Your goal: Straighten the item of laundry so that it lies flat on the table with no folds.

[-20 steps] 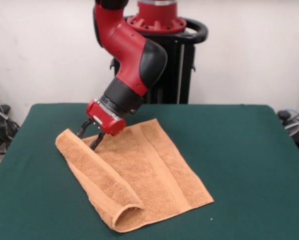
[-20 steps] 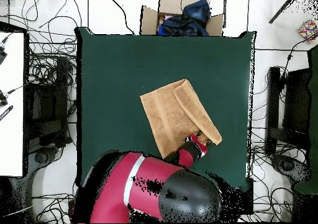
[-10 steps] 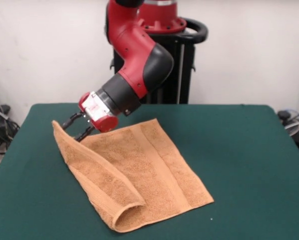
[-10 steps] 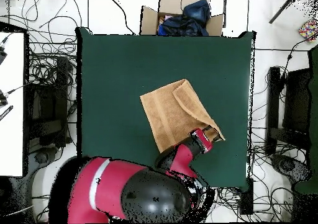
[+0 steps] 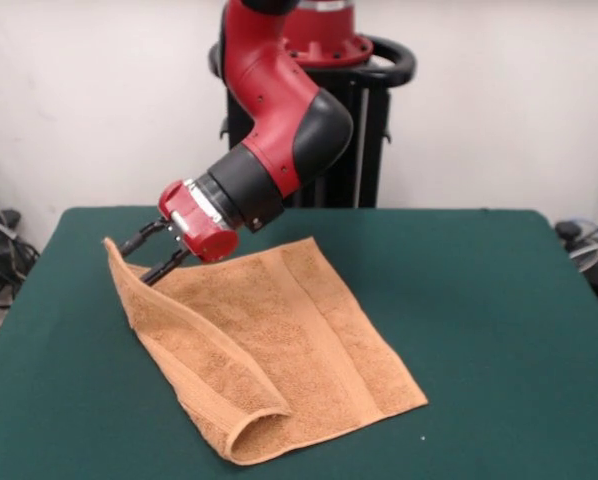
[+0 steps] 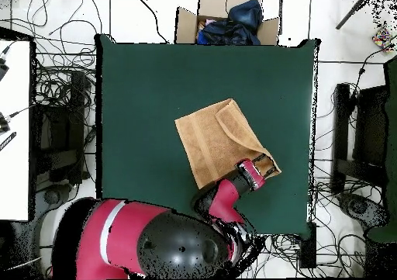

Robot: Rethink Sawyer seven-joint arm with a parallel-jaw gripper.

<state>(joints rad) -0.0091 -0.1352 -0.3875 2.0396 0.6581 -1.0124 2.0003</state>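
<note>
From my remote station I see the red-and-black arm (image 5: 279, 110) reaching down w/ its hand (image 5: 146, 254) open at one corner of the towel (image 5: 279, 340), that corner lifted off the green tabletop (image 5: 499, 330) and standing up as a thin raised edge at the pic's left in the front view. The black fingers (image 5: 139, 240) sit on the inner side of the cloth just below the raised tip. The rest of the towel lies on the tabletop approx. mid-surface, a bit toward the left in the front view; one long side is folded over onto the main body, forming a rolled flap (image 5: 214, 385) that runs from the raised corner down to a curled loop at the near corner. A smoother woven band (image 5: 329, 330) runs across the flat part. In the overhead view the towel (image 6: 211, 141) shows as a tilted, roughly square shape w/ the folded strip along one side, and the hand (image 6: 261, 167) sits at its corner nearest the robot. Beyond the far tabletop edge in that view, a cardboard box (image 6: 225, 25) holds dark items; cables (image 6: 62, 98) cover the floor around.
</note>
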